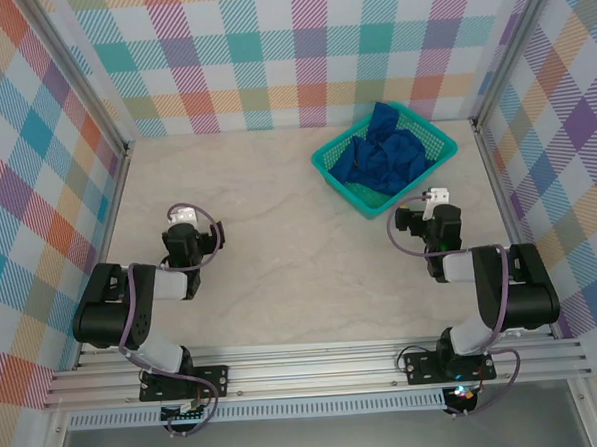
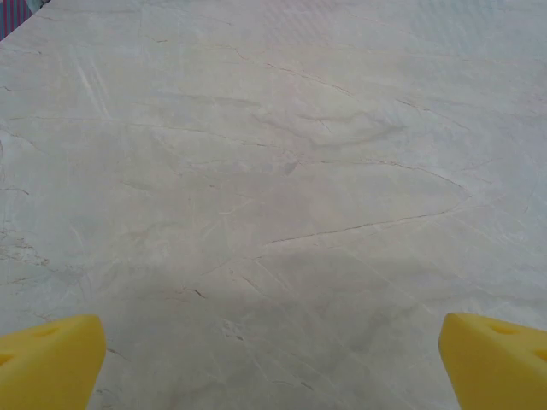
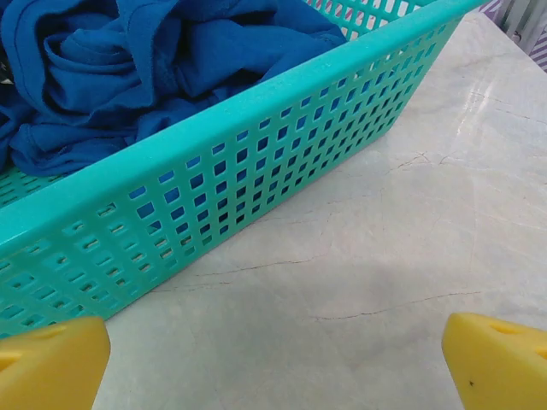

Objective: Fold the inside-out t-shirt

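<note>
The pale marbled table point(image 1: 278, 215) takes up the centre of the top view, with checked walls point(image 1: 300, 53) along the upper edge and both sides. A teal mesh basket point(image 1: 342, 189) sits on the table in the upper right of that view. The royal-blue inside-out t-shirt point(image 1: 387, 157) lies bunched inside it, rising a little above the rim at the far corner. In the right wrist view the shirt's crumpled folds fill the upper left behind the basket's perforated wall.

The left gripper point(image 1: 183, 216) is at the middle left of the top view, over bare table and well apart from the basket. Its yellow fingertips point(image 2: 47, 359) are spread wide, grasping nothing. The right gripper point(image 1: 437, 196) is just right of the basket's near corner, jaws likewise released and empty, its yellow pads point(image 3: 500, 359) at the frame's bottom corners.
</note>
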Controlling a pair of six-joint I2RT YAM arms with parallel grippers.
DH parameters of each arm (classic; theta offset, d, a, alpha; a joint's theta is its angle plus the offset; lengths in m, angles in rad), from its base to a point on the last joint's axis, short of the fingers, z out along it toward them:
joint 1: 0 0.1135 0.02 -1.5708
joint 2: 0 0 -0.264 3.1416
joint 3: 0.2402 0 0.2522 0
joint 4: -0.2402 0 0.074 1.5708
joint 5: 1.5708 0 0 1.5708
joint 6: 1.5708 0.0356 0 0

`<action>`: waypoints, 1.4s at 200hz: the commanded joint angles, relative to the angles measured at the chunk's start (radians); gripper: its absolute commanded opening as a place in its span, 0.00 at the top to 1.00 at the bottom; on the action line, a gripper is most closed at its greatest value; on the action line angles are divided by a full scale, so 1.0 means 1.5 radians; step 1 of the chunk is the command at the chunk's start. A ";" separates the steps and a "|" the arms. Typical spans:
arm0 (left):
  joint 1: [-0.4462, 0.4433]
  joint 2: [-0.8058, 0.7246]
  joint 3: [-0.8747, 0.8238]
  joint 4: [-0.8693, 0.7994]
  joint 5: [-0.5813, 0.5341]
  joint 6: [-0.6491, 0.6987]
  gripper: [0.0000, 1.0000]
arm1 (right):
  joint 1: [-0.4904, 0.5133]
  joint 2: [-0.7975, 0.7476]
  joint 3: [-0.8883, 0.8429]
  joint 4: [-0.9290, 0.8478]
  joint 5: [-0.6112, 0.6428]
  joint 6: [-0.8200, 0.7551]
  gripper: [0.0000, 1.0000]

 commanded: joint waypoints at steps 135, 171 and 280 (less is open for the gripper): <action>0.004 -0.007 0.000 0.023 -0.010 -0.006 0.00 | 0.000 0.004 0.002 0.022 -0.013 0.007 0.00; 0.004 -0.028 0.006 -0.003 -0.030 -0.014 0.00 | 0.002 -0.002 0.000 0.029 0.007 0.009 0.00; -0.103 -0.253 0.197 -0.417 0.114 -0.247 0.00 | 0.134 -0.184 0.254 -0.567 0.182 0.250 0.04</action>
